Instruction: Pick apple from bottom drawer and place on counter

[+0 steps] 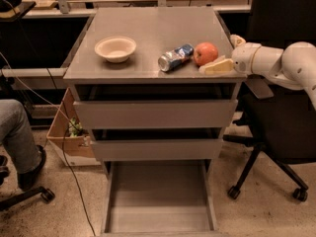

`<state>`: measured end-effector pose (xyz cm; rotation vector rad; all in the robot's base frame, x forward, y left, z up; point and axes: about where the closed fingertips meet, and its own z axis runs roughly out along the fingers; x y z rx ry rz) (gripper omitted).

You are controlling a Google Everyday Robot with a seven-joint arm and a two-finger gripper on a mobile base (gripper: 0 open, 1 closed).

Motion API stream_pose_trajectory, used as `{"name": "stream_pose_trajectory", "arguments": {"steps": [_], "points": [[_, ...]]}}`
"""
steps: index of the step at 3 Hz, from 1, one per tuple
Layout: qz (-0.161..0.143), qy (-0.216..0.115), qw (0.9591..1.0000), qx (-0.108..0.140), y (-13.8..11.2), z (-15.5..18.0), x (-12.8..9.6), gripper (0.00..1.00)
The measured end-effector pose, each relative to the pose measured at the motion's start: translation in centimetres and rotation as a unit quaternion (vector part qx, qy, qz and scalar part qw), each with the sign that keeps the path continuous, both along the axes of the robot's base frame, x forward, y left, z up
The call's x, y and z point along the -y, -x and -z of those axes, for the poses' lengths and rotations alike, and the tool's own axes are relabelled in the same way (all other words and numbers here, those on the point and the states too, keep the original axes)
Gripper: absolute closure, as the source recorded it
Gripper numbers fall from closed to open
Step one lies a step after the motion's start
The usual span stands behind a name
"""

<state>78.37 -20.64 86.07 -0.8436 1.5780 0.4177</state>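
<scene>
On the counter (148,23) a white bowl (115,48) is seen; below, the bottom drawer (160,201) is pulled out. A crushed can (176,57) is laid just beside the apple (206,53). At the apple's right the gripper (226,54) is held spread wide, with nothing grasped.

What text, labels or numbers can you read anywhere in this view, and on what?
No text can be read.
The can on the counter: blue label print, too blurred to read.
The apple, bowl and drawer fronts: no markings show.
The claw, open at the counter's right edge beside the apple: no markings show.
</scene>
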Motion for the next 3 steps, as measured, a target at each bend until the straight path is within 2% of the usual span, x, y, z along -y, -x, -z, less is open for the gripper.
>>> {"name": "stream_pose_trajectory", "arguments": {"steps": [1,2,3], "points": [[0.033,0.027,0.9991,0.006,0.9,-1.3,5.7,0.00],[0.070,0.061,0.9956,0.011,3.2,-2.8,12.0,0.00],[0.077,0.067,0.9947,0.011,3.6,-3.1,13.2,0.00]]}}
